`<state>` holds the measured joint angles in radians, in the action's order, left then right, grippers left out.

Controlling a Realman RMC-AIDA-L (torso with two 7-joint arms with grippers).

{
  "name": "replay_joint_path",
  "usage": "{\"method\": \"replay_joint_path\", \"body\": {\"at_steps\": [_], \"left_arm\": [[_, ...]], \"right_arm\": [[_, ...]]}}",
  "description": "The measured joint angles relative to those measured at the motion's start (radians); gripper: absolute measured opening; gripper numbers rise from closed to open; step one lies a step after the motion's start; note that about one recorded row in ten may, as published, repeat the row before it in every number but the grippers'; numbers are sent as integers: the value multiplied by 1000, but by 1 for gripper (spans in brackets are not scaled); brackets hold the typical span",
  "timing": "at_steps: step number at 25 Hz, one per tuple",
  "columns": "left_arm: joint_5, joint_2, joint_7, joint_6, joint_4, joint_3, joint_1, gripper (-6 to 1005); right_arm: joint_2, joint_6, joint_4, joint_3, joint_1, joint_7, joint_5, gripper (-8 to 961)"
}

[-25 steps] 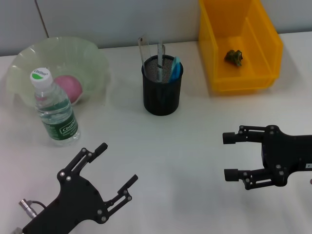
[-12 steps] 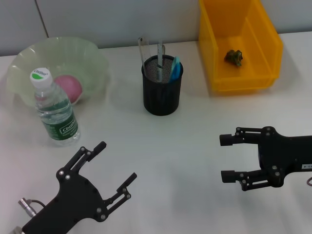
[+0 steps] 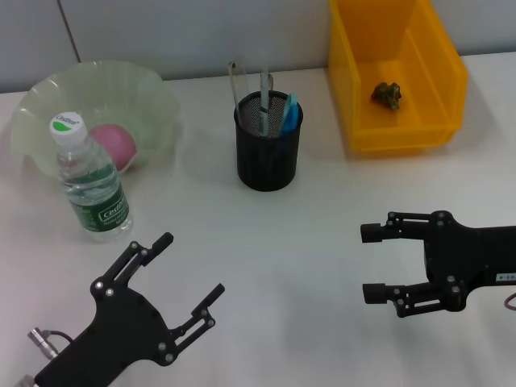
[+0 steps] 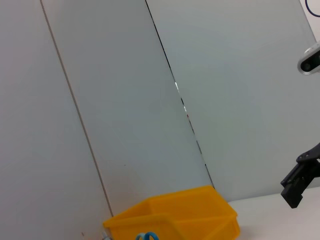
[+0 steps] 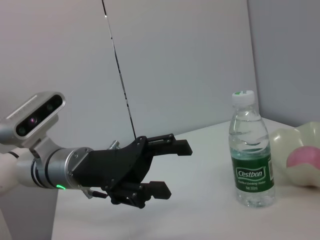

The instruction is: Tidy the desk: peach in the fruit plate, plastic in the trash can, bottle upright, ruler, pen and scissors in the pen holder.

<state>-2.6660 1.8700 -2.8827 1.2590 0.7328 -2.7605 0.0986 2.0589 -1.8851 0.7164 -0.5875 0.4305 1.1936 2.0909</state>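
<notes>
A pink peach (image 3: 114,145) lies in the pale green fruit plate (image 3: 48,89) at the back left. In front of it the bottle (image 3: 90,181) stands upright with its cap on. The black mesh pen holder (image 3: 268,153) holds a clear ruler (image 3: 236,81), a grey pen (image 3: 264,87) and blue-handled scissors (image 3: 289,114). Crumpled plastic (image 3: 387,94) lies in the yellow trash can (image 3: 447,76). My left gripper (image 3: 192,266) is open above the near left of the desk, empty. At the near right, my right gripper (image 3: 368,263) is also open and empty.
In the right wrist view, the bottle (image 5: 251,162) stands beside the fruit plate (image 5: 287,145), with the left gripper (image 5: 172,169) well clear of it. The left wrist view shows the trash can (image 4: 172,220) and one of the right gripper's fingers (image 4: 300,180). A grey wall closes the back.
My right gripper has stayed where it was. The left gripper has stayed in place too. Nothing on the desk has moved.
</notes>
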Motion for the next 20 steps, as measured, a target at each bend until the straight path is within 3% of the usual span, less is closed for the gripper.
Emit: {"method": "replay_joint_path", "body": {"at_steps": [20], "left_arm": [[0,0,0,3,4,1,-1,785]], "right_arm": [[3,2,0,5,2,-2,-2,832]]}}
